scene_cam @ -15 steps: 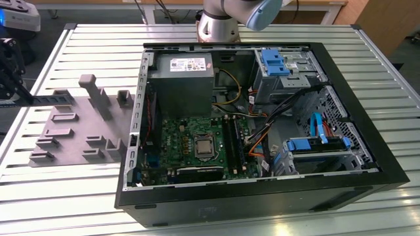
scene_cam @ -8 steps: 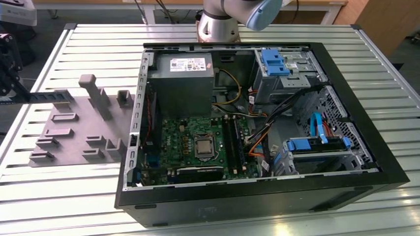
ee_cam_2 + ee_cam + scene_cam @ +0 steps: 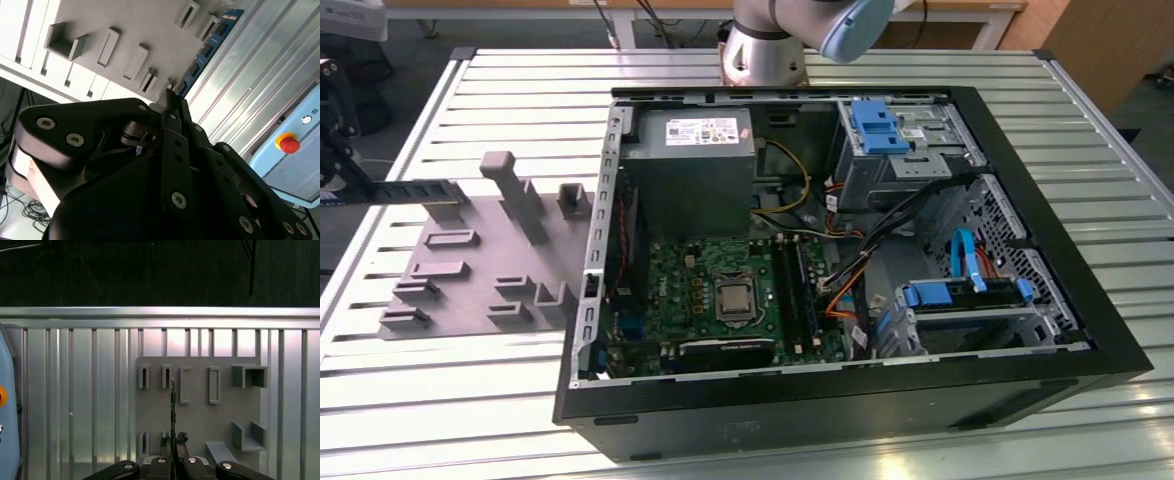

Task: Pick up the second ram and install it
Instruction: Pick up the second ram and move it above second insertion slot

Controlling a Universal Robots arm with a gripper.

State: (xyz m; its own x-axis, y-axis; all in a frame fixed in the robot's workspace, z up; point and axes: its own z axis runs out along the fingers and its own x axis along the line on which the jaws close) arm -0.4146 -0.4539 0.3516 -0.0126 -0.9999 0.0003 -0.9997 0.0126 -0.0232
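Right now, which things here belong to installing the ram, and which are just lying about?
Job: ram, held in the pincer; motherboard slots in the open case.
Lying about: grey fixture, power supply, red button.

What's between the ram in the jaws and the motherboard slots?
The gripper holds the second ram over the grey fixture. Toward the slots stand the fixture's tall post and the side wall of the case; its top is open.
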